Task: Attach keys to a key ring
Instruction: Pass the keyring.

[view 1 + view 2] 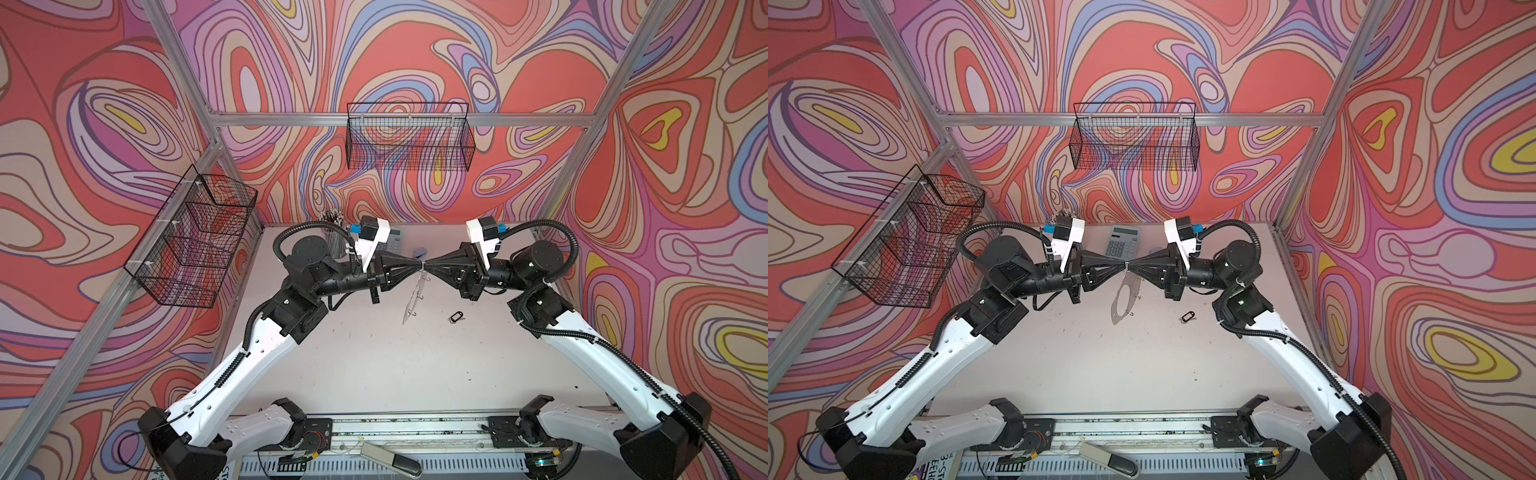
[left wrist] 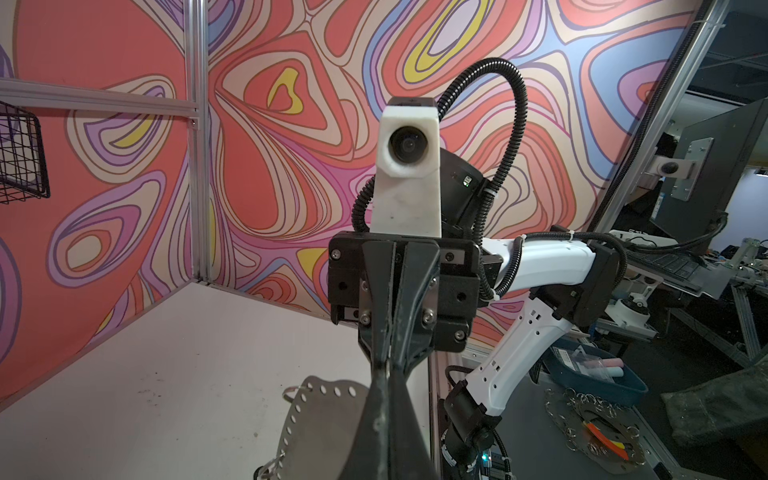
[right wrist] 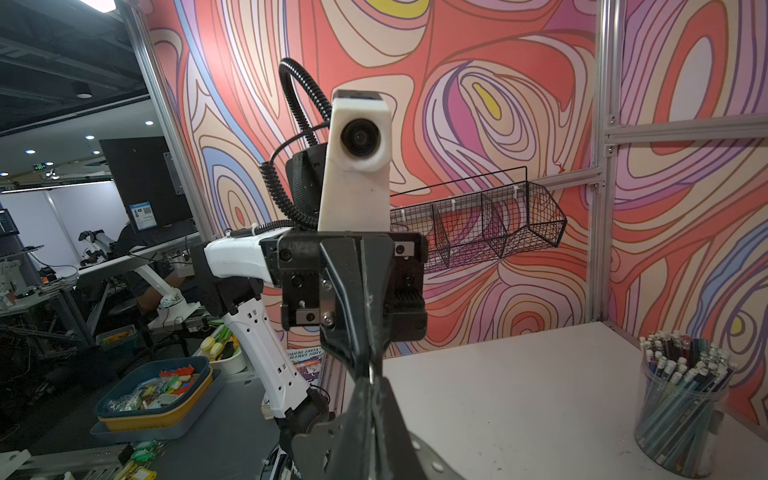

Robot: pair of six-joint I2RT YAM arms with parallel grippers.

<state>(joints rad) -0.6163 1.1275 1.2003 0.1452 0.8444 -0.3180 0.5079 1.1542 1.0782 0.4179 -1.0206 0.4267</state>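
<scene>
Mid-air, one ring (image 1: 1133,283) (tabletop (image 1: 1142,365): one key (image 1: 1187,316))

The table (image 1: 374,365) is a pale, pinkish-white slab, dotted with small dark specks and scuffs; in both top views the key lies flat on it right of centre, alone on bare surface; at the back edge a grey calculator (image 1: 1123,244) lies face up; a clear cup of pencils (image 3: 681,415) stands upright in the back left corner (eraser ends up); a small blue item (image 1: 420,252), too small to identify, sits near the calculator.
</scene>
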